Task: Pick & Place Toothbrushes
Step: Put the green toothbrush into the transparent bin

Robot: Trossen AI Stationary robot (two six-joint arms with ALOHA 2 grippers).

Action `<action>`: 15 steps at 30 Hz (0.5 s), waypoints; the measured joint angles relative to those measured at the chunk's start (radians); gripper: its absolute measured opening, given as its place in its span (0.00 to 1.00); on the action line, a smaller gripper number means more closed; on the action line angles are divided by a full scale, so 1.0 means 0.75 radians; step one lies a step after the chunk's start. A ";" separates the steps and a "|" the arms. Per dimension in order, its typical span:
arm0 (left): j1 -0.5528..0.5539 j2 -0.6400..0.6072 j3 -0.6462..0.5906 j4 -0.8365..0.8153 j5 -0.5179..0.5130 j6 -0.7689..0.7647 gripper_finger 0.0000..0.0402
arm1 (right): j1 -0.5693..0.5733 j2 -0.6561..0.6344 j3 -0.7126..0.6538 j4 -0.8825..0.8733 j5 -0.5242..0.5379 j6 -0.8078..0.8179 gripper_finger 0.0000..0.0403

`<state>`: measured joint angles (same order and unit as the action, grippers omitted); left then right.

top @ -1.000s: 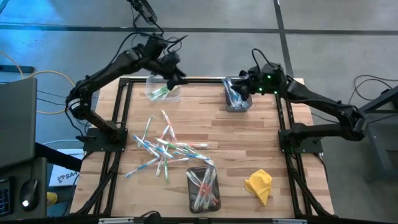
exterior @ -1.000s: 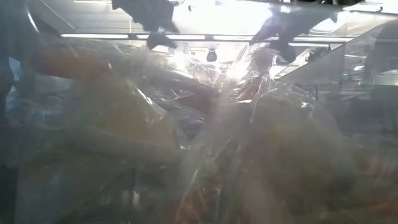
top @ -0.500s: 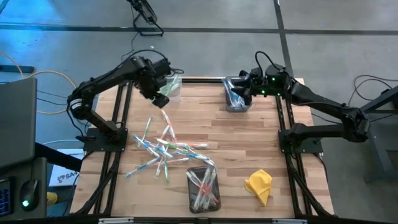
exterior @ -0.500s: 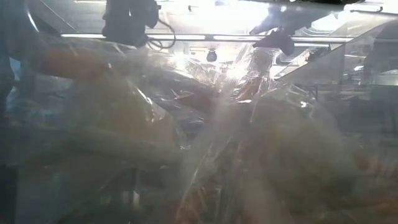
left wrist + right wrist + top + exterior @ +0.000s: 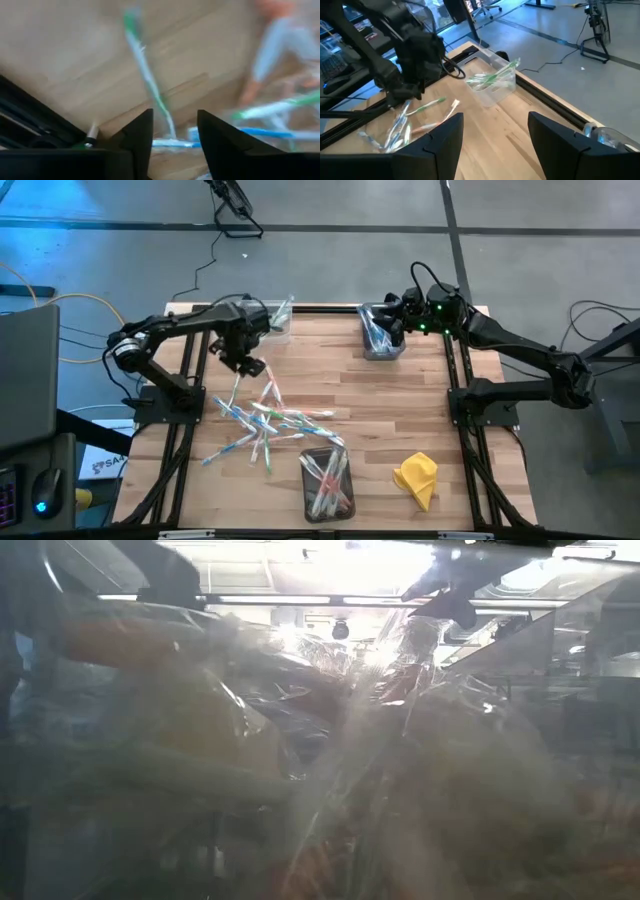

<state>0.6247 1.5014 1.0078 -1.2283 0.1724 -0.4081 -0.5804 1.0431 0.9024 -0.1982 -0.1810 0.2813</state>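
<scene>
High view: my left claw [image 5: 248,362] hangs over the far edge of the toothbrushes [image 5: 268,420], a loose heap scattered mid-surface [image 5: 400,405]. It sits there, I judge, to take the next stick off the heap's rim, where pieces lie apart enough to single out. My right claw [image 5: 390,321] hovers above the dark bin [image 5: 380,332] at the far right, already stocked with blue sticks. A clear bin [image 5: 276,322] at the far left holds green ones and a third bin [image 5: 327,480] at the near edge holds more, so the bins look sorted by colour. A yellow cloth [image 5: 417,478] lies apart, near right.

Low view: glare and crinkled film hide nearly everything; nothing usable.

Left wrist view: my fingers stand apart, nothing between them, a green-tipped stick [image 5: 146,75] lying just beyond the gap; the claw is released and empty.

Right wrist view: fingers spread wide, empty, facing the clear bin and my other arm.
</scene>
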 joint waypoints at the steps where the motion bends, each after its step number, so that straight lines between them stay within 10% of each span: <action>1: 0.010 0.000 -0.043 0.028 0.000 -0.022 0.35 | 0.000 0.000 0.000 0.000 0.000 0.000 0.53; 15: 0.048 -0.001 -0.331 0.427 0.007 -0.131 0.29 | 0.000 0.001 0.000 -0.002 0.000 0.006 0.53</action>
<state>0.6609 1.5005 0.7595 -0.9083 0.1773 -0.5066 -0.5804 1.0435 0.9024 -0.1993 -0.1810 0.2856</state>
